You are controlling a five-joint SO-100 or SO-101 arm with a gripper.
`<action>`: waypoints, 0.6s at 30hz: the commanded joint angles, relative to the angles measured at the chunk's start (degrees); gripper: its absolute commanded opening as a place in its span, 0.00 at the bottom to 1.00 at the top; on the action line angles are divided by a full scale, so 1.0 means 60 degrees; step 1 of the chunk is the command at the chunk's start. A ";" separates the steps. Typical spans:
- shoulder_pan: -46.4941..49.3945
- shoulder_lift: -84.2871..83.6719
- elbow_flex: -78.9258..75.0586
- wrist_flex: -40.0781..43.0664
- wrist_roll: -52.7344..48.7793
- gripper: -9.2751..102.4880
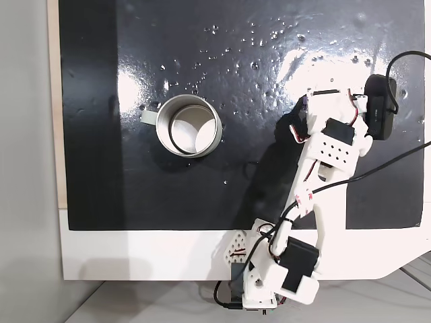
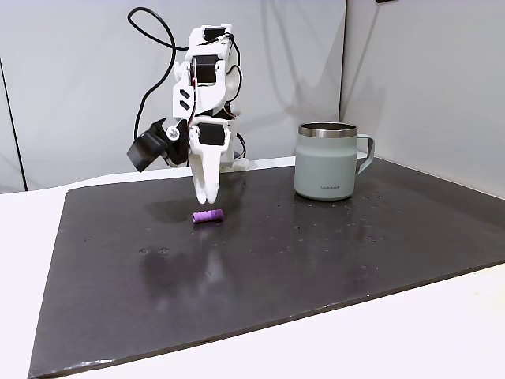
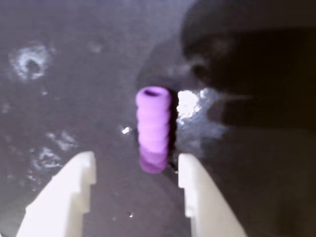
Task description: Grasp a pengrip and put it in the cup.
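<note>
1. Purple ridged rubber, one pengrip (image 3: 153, 129) — lying on its side on the dark mat (image 2: 316, 268), seen in a fixed view (image 2: 208, 215) directly under the arm; untouched.
2. White two-finger gripper (image 3: 137, 173) — fingers spread apart with nothing between the pads; in the wrist view the near end of the pengrip sits in the gap between the tips. From the side view the tips hang just above it, pointing down.
3. Silvery-grey metal cup (image 2: 326, 162) — upright on the mat, mouth open, handle turned away from the arm in the side view; well apart from the pengrip. From above (image 1: 189, 126) the pale inside holds nothing.
4. Step in hand, as judged: the approach to the grasp; nothing lifted yet.
5. Next move calls for: a short descent so the fingers straddle the tube across its width, then closing. The piece is small and round, so it may roll or squirt out if caught off-centre.
6. Open room: bare mat between pengrip and cup, no obstacle on the path; mat edges and pale table (image 1: 135, 256) lie well clear of both items.
</note>
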 commanded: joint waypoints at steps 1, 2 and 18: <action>-0.0015 -0.0293 -0.0762 0.0132 -0.0190 0.28; -0.0015 -0.0454 -0.0835 0.0146 -0.0249 0.28; -0.0073 -0.1377 -0.1172 0.0659 -0.0513 0.08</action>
